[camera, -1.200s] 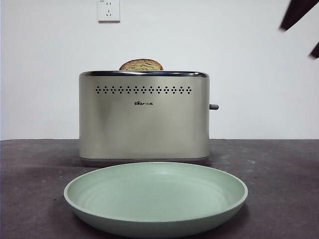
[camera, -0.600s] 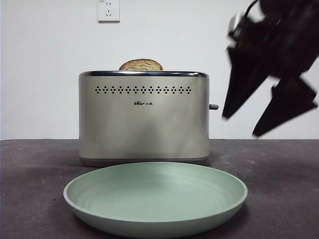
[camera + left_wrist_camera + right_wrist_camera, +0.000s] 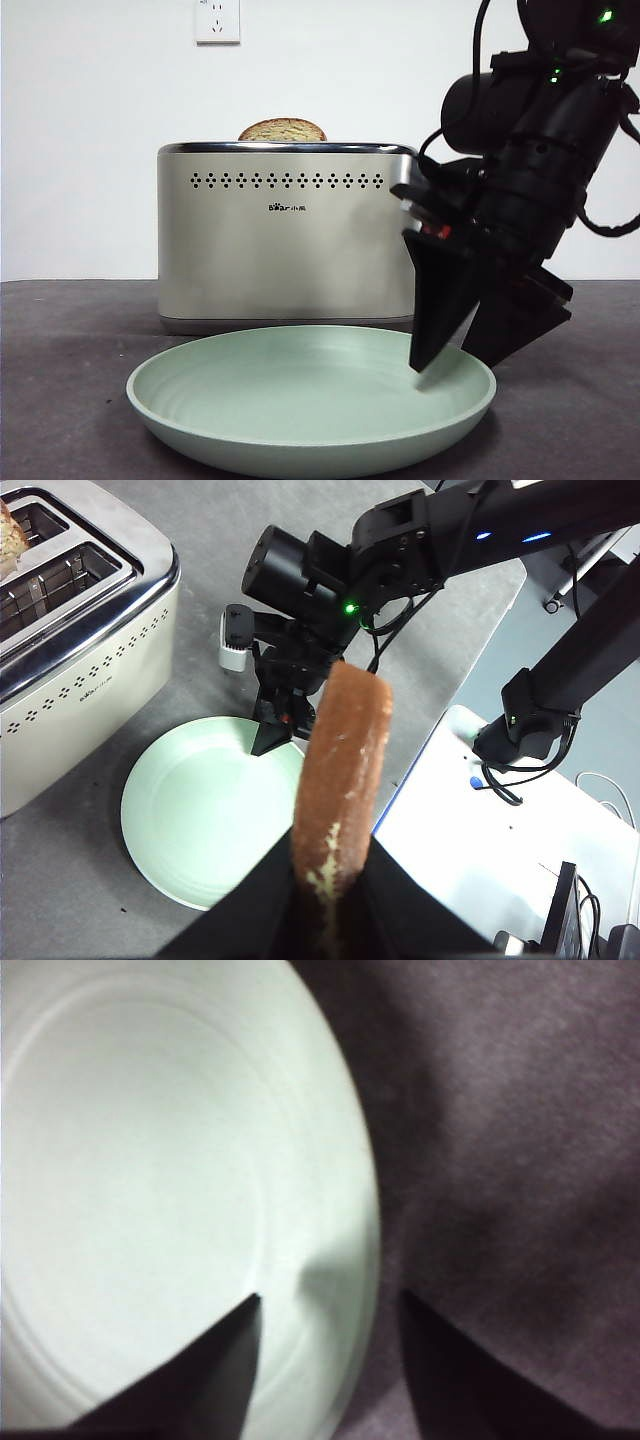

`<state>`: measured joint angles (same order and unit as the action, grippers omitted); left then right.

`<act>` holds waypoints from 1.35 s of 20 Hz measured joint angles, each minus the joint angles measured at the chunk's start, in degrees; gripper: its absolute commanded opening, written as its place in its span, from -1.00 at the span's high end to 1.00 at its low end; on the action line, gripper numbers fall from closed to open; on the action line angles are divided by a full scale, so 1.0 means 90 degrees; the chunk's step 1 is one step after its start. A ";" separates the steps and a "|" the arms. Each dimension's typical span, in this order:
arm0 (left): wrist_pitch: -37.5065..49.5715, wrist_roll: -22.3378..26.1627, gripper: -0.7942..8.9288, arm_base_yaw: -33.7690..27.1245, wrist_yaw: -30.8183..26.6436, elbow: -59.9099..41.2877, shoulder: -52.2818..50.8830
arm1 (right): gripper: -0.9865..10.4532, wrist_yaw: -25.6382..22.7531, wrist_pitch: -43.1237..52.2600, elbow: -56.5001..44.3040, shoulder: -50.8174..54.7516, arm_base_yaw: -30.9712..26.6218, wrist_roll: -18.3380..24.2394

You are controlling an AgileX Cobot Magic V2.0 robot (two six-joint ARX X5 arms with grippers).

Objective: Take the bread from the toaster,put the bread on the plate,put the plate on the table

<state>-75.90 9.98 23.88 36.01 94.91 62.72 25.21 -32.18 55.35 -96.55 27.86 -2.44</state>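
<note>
My left gripper [image 3: 330,845] is shut on the bread [image 3: 342,740], a brown-crusted slice seen edge on and held high above the table. It is out of the front view. The pale green plate [image 3: 230,440] lies on the table [image 3: 60,380] in front of the cream toaster [image 3: 288,240]. My right gripper [image 3: 448,362] is open and down at the plate's right rim. One jaw is inside the plate and one outside, as the right wrist view [image 3: 330,1298] shows with the rim [image 3: 350,1190] between them. A second slice [image 3: 283,130] stands in the toaster.
A wall socket [image 3: 218,20] sits on the white wall behind the toaster. The toaster's lever is hidden behind the right arm in the front view. In the left wrist view a white stand [image 3: 470,810] and dark arm bases lie beyond the table's edge.
The right arm has come down from the top right corner to the plate's right rim, its jaws now astride it. The toaster, second slice and plate have not moved.
</note>
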 measured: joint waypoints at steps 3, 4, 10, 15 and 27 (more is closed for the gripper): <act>-0.0002 0.0000 0.83 0.0000 0.0000 -0.0002 0.0000 | 0.83 -0.0012 0.0022 0.0000 -0.0092 0.0000 -0.0002; -0.0002 0.0000 0.83 0.0000 0.0000 -0.0002 0.0000 | 0.82 0.0029 0.0034 0.0000 -0.0097 -0.0002 -0.0053; 0.0000 0.0000 0.83 0.0058 0.0481 -0.0002 0.0287 | 0.82 0.0413 0.0049 0.0041 0.0168 -0.0010 -0.0245; -0.0056 0.0066 0.83 0.0440 0.0763 -0.0002 0.1158 | 0.82 0.0537 -0.0092 0.0039 0.1418 0.0066 -0.0442; 0.0136 0.0544 0.83 0.1503 0.0809 -0.0002 0.3497 | 0.82 0.0697 -0.0974 0.0039 0.3317 0.0066 -0.0738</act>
<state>-74.67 14.87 37.41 43.29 94.89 94.19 31.48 -40.95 55.70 -66.70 28.45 -9.08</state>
